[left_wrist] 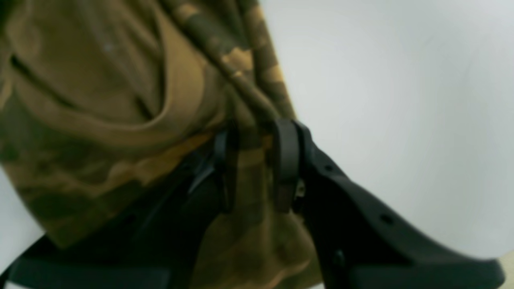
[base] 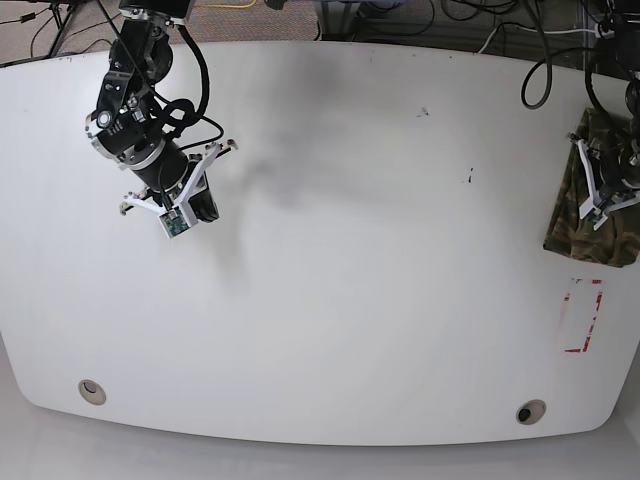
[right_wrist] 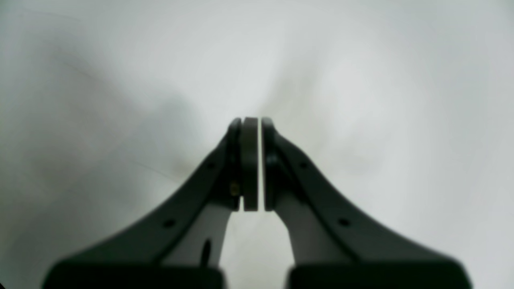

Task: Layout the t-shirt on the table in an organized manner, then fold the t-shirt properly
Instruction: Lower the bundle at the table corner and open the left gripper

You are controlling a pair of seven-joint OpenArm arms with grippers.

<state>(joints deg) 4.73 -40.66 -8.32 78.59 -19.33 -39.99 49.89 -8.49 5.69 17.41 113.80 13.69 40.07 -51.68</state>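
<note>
The camouflage t-shirt (base: 578, 222) is a bunched heap at the far right edge of the white table (base: 360, 250). My left gripper (left_wrist: 257, 138) is shut on a fold of its cloth, which runs between the two black fingers (left_wrist: 286, 160); more crumpled t-shirt (left_wrist: 100, 104) fills the left of that view. In the base view the left gripper (base: 603, 190) sits over the heap. My right gripper (right_wrist: 252, 122) is shut with nothing between its pads, above bare table. In the base view the right gripper (base: 200, 208) hangs over the back left of the table.
A red-outlined rectangle (base: 582, 316) is marked on the table just in front of the shirt. Two round grommets (base: 92, 391) (base: 530, 411) sit near the front edge. Cables lie beyond the table's back edge.
</note>
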